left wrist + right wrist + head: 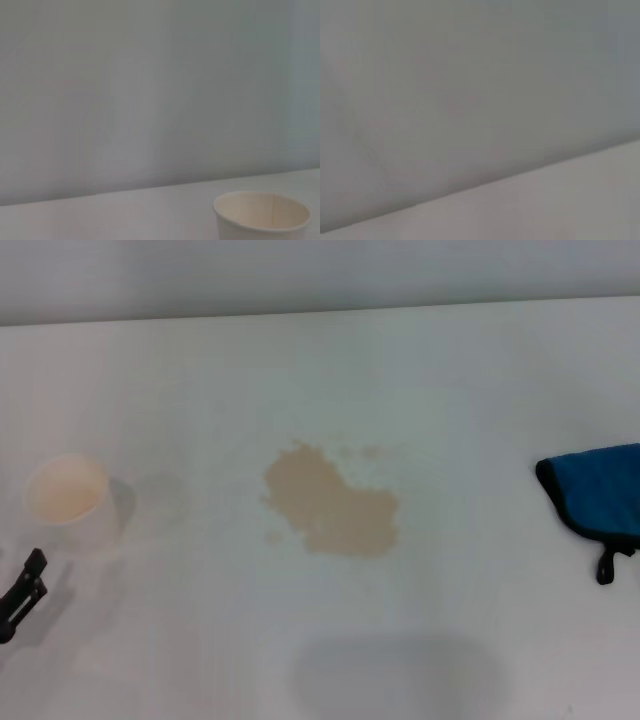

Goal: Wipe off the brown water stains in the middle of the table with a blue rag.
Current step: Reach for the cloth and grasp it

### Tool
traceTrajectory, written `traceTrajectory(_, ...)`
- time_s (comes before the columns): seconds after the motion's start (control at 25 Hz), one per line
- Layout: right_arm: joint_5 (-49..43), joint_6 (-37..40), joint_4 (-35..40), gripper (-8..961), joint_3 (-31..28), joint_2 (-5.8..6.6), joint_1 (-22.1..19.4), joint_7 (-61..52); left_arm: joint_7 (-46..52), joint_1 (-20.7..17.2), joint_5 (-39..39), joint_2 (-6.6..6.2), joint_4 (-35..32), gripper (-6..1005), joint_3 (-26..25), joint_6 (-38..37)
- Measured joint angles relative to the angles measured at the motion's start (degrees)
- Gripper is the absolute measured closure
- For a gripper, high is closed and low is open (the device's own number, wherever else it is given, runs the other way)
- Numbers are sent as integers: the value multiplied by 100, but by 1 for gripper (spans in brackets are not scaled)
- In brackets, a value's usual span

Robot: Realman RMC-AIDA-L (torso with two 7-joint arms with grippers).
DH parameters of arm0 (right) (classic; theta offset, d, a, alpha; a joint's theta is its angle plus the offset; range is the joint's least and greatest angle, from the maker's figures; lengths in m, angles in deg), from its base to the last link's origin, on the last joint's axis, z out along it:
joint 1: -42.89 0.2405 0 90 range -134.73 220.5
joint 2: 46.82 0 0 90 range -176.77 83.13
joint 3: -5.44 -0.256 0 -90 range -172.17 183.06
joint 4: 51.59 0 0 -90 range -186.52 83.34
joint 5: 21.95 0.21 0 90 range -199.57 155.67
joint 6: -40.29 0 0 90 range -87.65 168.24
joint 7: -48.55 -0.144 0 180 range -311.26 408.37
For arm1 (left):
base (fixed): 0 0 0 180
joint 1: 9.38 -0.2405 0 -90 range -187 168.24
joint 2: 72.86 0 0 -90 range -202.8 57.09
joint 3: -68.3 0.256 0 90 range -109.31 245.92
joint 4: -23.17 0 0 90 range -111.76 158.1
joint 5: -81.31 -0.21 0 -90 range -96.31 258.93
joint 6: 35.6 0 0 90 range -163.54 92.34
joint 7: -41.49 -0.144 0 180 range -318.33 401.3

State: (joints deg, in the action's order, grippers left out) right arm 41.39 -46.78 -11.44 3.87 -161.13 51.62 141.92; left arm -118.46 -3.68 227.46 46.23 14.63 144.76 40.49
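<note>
Left tool (pixel 22 595), grip unclear; brown water stains (pixel 333 504) stretch diagonally; blue rag (pixel 598 490) right.

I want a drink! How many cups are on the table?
1. The cup stands on the robot's left side of the table, away from the brown stain and the blue rag. No others show.

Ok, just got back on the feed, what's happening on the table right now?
Nothing is being handled yet. The brown water stains sit unwiped in the middle of the table. The blue rag lies untouched at the robot's right edge of the head view, well apart from the stain. A white paper cup stands on the robot's left, with the left hand low beside it, holding nothing. The right hand is out of view.
</note>
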Motion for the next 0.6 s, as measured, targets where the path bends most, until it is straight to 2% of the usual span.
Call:
traceTrajectory(0.16,-653,-423,604,99,23,16,211,-1042,0,51,1,0,3,106,0,-9)
traceTrajectory(0.28,-1089,-723,1131,99,292,16,344,-1860,0,82,3,-7,3,106,1,-11)
traceTrajectory(0.6,-1837,-705,2356,99,2398,3,449,-3567,-3,136,6,-24,-5,111,1,-23)
